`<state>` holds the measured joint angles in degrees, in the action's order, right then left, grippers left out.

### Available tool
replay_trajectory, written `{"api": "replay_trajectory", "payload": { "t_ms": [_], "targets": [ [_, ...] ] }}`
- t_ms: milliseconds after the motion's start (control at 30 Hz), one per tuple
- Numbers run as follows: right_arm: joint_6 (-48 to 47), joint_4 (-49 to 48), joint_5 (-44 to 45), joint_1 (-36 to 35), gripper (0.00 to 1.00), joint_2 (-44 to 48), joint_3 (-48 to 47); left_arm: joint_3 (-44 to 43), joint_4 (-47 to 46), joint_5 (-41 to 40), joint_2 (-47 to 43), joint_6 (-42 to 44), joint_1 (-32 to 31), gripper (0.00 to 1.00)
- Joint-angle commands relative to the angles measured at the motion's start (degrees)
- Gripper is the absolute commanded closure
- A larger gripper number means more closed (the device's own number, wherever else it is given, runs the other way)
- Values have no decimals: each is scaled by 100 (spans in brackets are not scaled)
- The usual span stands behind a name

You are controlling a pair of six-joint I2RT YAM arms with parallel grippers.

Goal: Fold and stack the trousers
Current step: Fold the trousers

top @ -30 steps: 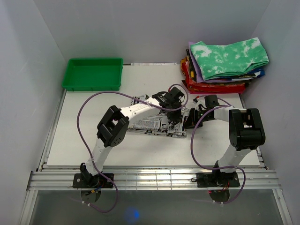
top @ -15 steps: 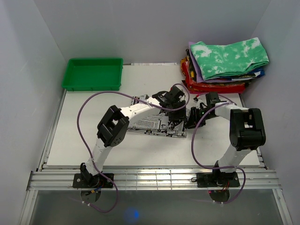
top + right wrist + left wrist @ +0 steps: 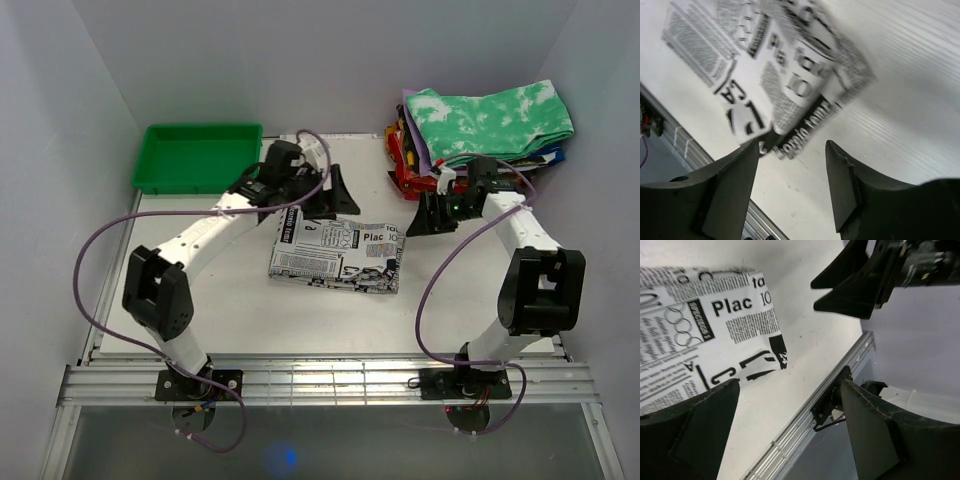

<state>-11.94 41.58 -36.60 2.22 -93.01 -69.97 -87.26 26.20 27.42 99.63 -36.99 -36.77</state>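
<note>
The trousers (image 3: 335,256) lie folded into a flat rectangle in the middle of the white table, newspaper print facing up. My left gripper (image 3: 344,196) hovers just beyond their far edge, open and holding nothing. In the left wrist view the trousers (image 3: 700,335) sit upper left, and bare table shows between the left gripper's (image 3: 790,412) fingers. My right gripper (image 3: 428,218) hangs open to the right of the fold, near the clothes pile. In the right wrist view a corner of the trousers (image 3: 770,70) lies ahead of the right gripper (image 3: 790,167), apart from it.
A green tray (image 3: 200,158) stands at the far left. A pile of folded clothes (image 3: 480,135) topped by a green-and-white tie-dye piece sits at the far right. The table's metal rail (image 3: 320,380) runs along the near edge.
Both grippers were shut low on the trousers' right end. They opened, let go and lifted away, the left arm swinging to the far side, the right arm back toward the clothes pile.
</note>
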Motion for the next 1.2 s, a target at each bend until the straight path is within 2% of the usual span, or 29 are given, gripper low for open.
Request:
{"api": "replay_trajectory", "payload": {
  "t_ms": [0, 100, 133, 200, 267, 333, 367, 467, 567, 700, 833, 933, 1033, 1100, 1167],
  "targets": [
    [253, -246, -1014, -790, 38, 64, -235, 857, -649, 1500, -584, 367, 1002, 9],
    [447, -598, -1147, -1484, 36, -286, -419, 1140, -660, 2291, -726, 912, 1522, 22],
    [430, -590, -1156, -1618, 36, -409, -481, 1246, -747, 2616, -700, 931, 1620, 29],
    [255, -284, -1252, -1812, 35, -875, -569, 1361, -757, 2935, -630, 1036, 1822, 35],
    [-339, 303, -1323, -1804, 35, -1296, -526, 1694, -913, 3330, -481, 1167, 1902, 42],
    [-1008, 814, -1420, -1673, 34, -1674, -299, 2131, -1010, 3584, -210, 1116, 1963, 45],
    [-1238, 999, -1455, -1602, 35, -1763, -158, 2282, -1142, 3656, -95, 1063, 1981, 54],
    [-1442, 1081, -886, -1348, 41, -2133, 282, 2836, -1414, 3517, 335, 826, 2060, 59],
    [-1311, 844, -421, -1215, 41, -2396, 414, 3241, -1793, 3166, 582, 842, 2130, 59],
    [-1354, 641, 170, -1189, 39, -2503, 388, 3268, -1636, 2787, 1302, 1010, 2210, 60],
    [-1765, 876, 487, -1171, 32, -1916, 126, 3365, -1425, 2882, 1059, 1386, 2280, 60],
    [-2039, 1176, 77, -1119, 31, -1415, -479, 3260, -1328, 3392, 324, 1659, 2280, 59],
    [-1996, 1089, -268, -1092, 31, -1036, -963, 2760, -1423, 3612, -109, 1556, 2271, 57],
    [-1724, 791, -506, -1092, 30, -1017, -1105, 2392, -1582, 3473, -129, 1389, 2280, 55],
    [-1366, 362, -541, -1092, 29, -1122, -1132, 2232, -2143, 3367, 81, 978, 2280, 52]
  ]
}}
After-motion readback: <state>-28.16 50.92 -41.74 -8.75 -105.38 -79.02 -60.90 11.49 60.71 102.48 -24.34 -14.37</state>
